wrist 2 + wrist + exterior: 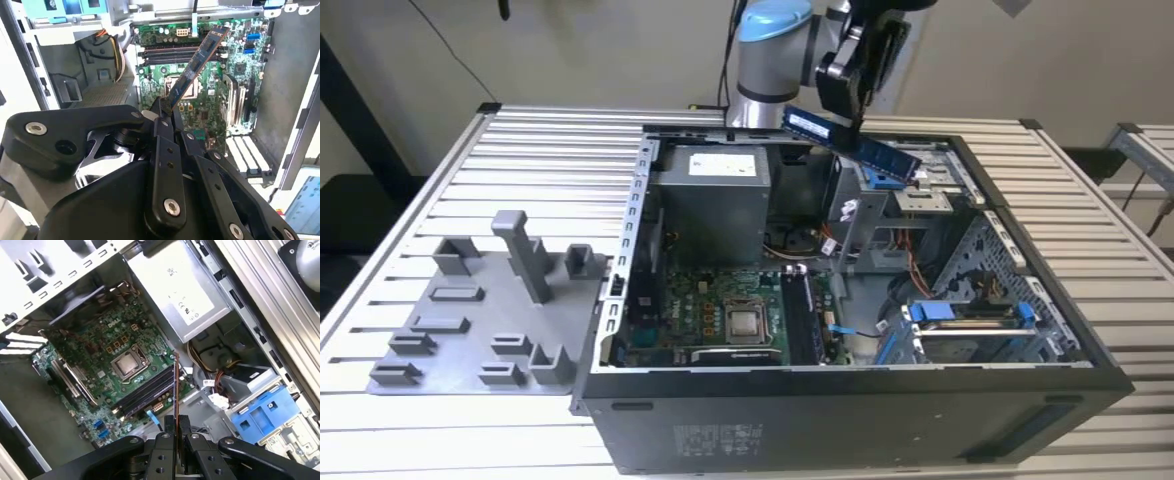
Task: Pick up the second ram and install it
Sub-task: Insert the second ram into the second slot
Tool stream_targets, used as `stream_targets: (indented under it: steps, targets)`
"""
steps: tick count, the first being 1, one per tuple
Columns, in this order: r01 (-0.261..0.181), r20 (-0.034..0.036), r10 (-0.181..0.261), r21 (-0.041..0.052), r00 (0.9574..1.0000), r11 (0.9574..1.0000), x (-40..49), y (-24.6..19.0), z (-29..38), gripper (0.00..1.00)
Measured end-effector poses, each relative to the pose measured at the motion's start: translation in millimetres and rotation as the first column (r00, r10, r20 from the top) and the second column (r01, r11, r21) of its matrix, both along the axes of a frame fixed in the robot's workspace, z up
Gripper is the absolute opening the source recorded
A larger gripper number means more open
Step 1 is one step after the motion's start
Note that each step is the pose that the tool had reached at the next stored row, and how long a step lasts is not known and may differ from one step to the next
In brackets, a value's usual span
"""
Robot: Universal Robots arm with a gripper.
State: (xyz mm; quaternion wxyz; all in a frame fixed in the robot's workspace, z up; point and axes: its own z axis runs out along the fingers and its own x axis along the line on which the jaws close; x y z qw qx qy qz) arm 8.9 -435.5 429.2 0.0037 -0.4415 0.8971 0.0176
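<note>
1. a robot arm's tool [851,118] holds the second ram [857,143] in the air over the far end of an open computer case [854,405], the blue strip tilted, as the exterior view has it.
2. the tool is clamped on the middle of the ram; in the second wrist view the strip juts out from the tool toward the green motherboard [210,90] below.
3. in the first wrist view the ram is edge-on, a thin line crossing the dark memory slots [142,395] beside the silver processor [129,365], and looks well apart from them.
4. by these signs the pick-up is done and the carry to the board is in hand; the ram is not yet seated.
5. seating calls for the strip to be levelled, set parallel over a free slot and pressed straight down; a skewed entry could jam it.
6. a grey tray [467,320] stands on the tabletop [454,150] just beside the case, at the exterior view's left.
</note>
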Motion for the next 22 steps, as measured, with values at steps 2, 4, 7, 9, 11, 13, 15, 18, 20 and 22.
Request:
stream_targets:
  steps: [2, 4, 7, 9, 11, 13, 15, 18, 20, 22]
  targets:
    - [0.025, 0.0, -0.025, 0.0, 0.9997, 0.9997, 0.0, 0.0, 0.0, 0.14]
    - [0.051, 0.0, -0.051, 0.0, 0.9987, 0.9987, 0.0, 0.0, 0.0, 0.14]
    - [0.087, 0.0, -0.087, 0.0, 0.9962, 0.9962, 0.0, 0.0, 0.0, 0.14]
    - [0.112, 0.0, -0.112, 0.0, 0.9937, 0.9937, 0.0, 0.0, 0.0, 0.14]
    - [0.136, 0.0, -0.136, 0.0, 0.9907, 0.9907, 0.0, 0.0, 0.0, 0.14]
    - [0.162, 0.0, -0.162, 0.0, 0.9868, 0.9868, 0.0, 0.0, 0.0, 0.14]
    - [0.186, 0.0, -0.186, 0.0, 0.9825, 0.9825, 0.0, 0.0, 0.0, 0.14]
    - [0.224, 0.0, -0.224, 0.0, 0.9747, 0.9747, 0.0, 0.0, 0.0, 0.14]
    - [0.249, 0.0, -0.249, 0.0, 0.9685, 0.9685, 0.0, 0.0, 0.0, 0.14]
    - [0.273, 0.0, -0.273, 0.0, 0.9619, 0.9619, 0.0, 0.0, 0.0, 0.14]
